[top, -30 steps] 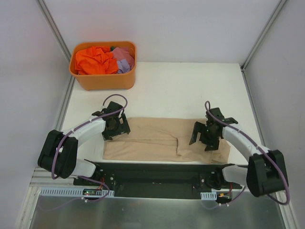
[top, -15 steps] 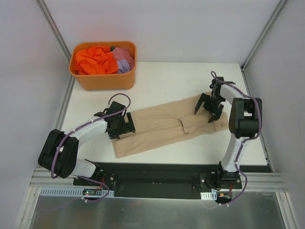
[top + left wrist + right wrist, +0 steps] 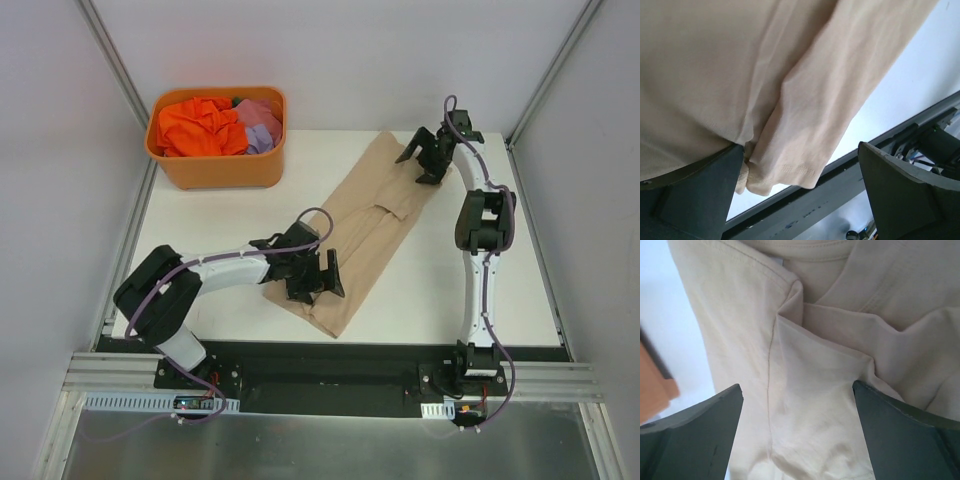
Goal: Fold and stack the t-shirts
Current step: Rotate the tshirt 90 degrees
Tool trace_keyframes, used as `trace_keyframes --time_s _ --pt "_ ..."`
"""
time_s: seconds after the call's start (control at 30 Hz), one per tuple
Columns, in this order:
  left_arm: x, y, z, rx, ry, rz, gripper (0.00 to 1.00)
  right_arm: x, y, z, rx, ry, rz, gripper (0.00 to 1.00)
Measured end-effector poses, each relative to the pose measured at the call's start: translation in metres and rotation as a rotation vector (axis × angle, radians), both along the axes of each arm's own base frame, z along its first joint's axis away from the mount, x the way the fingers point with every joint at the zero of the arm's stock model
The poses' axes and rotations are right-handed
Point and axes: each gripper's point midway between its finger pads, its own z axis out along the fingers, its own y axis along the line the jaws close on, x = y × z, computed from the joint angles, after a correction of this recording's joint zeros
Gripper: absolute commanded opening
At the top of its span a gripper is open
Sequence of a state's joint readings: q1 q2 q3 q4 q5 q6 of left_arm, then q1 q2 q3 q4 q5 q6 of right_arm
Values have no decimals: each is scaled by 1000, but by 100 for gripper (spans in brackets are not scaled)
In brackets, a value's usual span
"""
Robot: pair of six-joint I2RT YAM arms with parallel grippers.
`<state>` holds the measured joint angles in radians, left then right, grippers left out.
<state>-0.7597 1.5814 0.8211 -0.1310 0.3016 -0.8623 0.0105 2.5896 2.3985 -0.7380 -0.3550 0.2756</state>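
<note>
Top view: beige t-shirt [image 3: 365, 225] is a long narrow strip lying diagonally on the desk [image 3: 500, 280], near end centre-left, far end toward the back right. It's already folded in lengthwise and needs crosswise folds next, by my read. Left end effector [image 3: 318, 275] sits on the near end. Right end effector [image 3: 428, 158] is over the far end, arm stretched well out. Orange t-shirt [image 3: 195, 125] and lilac t-shirt [image 3: 260, 125] are bunched in the orange tub [image 3: 215, 170] at the back left, clear of the beige one.

Left wrist view: jaws spread wide, nothing pinched. Cloth fills the gap between them, and the hem corner bunches against one finger [image 3: 700, 185]. There are two or more layers here, with an overlapping edge down the middle.

Right wrist view: jaws also spread wide, not clamped on anything. Below them is the collar end, with creased layers meeting at a pucker. A sliver of the tub shows at the left edge.

Handling, as I judge it:
- It's light, limp knit with no stiffness, so it will sag and drag if you lift one end only.
- The layers will slide apart unless you pinch the whole stack.
- Take it at the end corners, through all layers, close to the hem or shoulder seam where the fabric is thicker.
- Skip the puckered middle; you'd likely catch the top layer alone.
- There's no breakage risk. The real risk is undoing the fold.
</note>
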Motion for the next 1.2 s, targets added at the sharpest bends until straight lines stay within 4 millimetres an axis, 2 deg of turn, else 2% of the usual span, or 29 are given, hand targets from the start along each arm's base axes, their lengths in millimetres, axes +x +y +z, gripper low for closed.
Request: trace_keyframes --time_s 0.17,0.33,0.5,0.6,0.8,0.93,1.03,1.1,1.2 --pt "-15 -35 0 -44 35 -69 99 36 37 7 123 -121 -8 95" --pt "-23 -60 2 -90 55 -94 99 58 84 11 223 -209 6 95" --pt "-24 -90 3 -119 56 -122 99 64 121 14 260 -255 25 95" --pt "-23 -101 5 -133 50 -125 99 65 136 15 271 -276 36 95" --pt "-26 -107 7 -135 24 -136 99 61 146 17 239 -294 71 95" --pt "-35 -98 10 -116 -27 -163 99 47 138 22 164 -274 119 95" --pt "-45 -91 23 -121 -88 -234 99 23 129 46 99 -269 184 95" --pt "-47 -88 40 -149 -151 -281 99 -4 119 77 54 -282 230 95" --pt "-54 -79 63 -194 -233 -329 99 -49 103 142 -17 -374 288 95"
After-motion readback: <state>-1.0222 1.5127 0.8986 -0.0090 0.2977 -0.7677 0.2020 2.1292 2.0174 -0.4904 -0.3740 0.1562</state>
